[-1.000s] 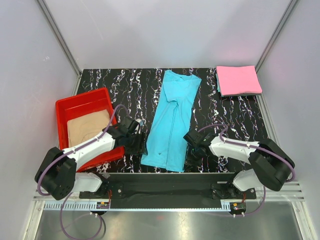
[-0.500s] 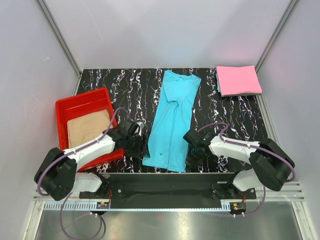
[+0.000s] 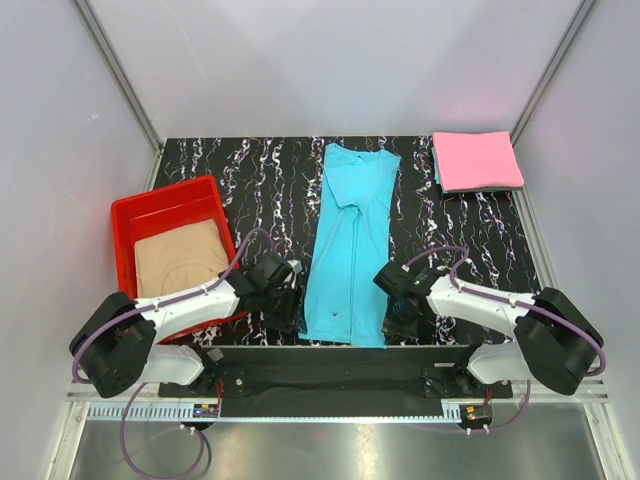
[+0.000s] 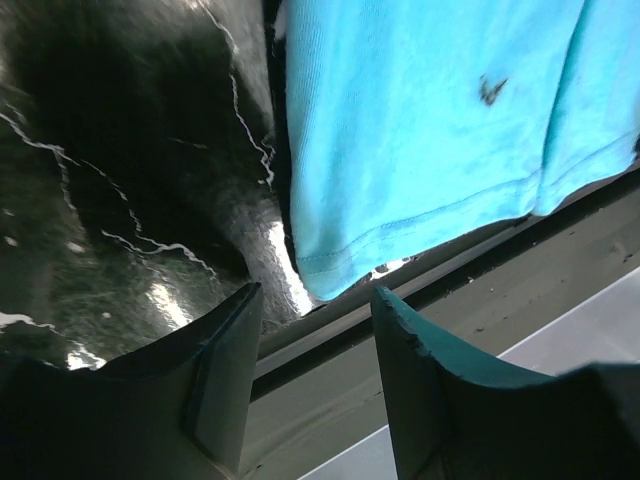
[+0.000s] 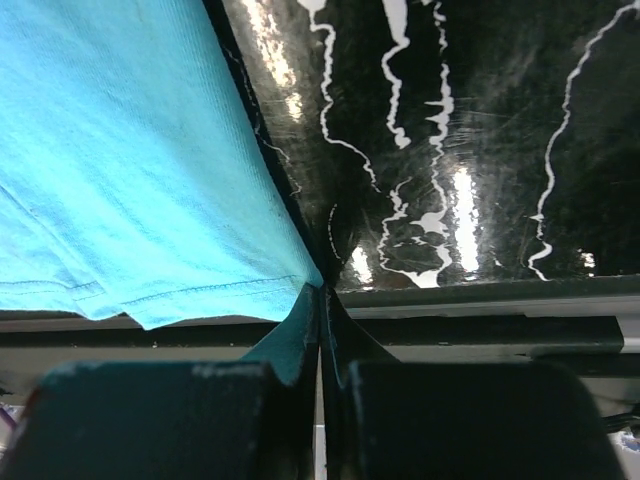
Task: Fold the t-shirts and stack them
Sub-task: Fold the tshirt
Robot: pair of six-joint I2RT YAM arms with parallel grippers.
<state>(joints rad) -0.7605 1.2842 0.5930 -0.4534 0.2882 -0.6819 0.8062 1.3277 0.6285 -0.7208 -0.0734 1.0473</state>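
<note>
Turquoise t-shirt (image 3: pixel 350 250) lies lengthwise mid-frame on the tabletop (image 3: pixel 250 170), soft and limp. Right claw (image 5: pixel 320 288) pinches its lower-right hem corner. The left claw (image 4: pixel 315 293) hangs spread beside the lower-left corner, likely its grip point.

Table (image 3: pixel 260 172), turquoise shirt (image 3: pixel 350 250), pink shirt (image 3: pixel 477 160), tray (image 3: pixel 165 194)

The surface (image 3: pixel 250 180) is glossy black, veined white like marble. In the middle, the turquoise-blue shirt (image 3: pixel 348 250) is plain but for a small dark speck (image 4: pixel 490 90) by its near hem. The far-right pink shirt (image 3: pixel 476 160) is plain. At left, the tan-beige shirt (image 3: pixel 180 262) fills a red tray (image 3: pixel 165 197).
</note>
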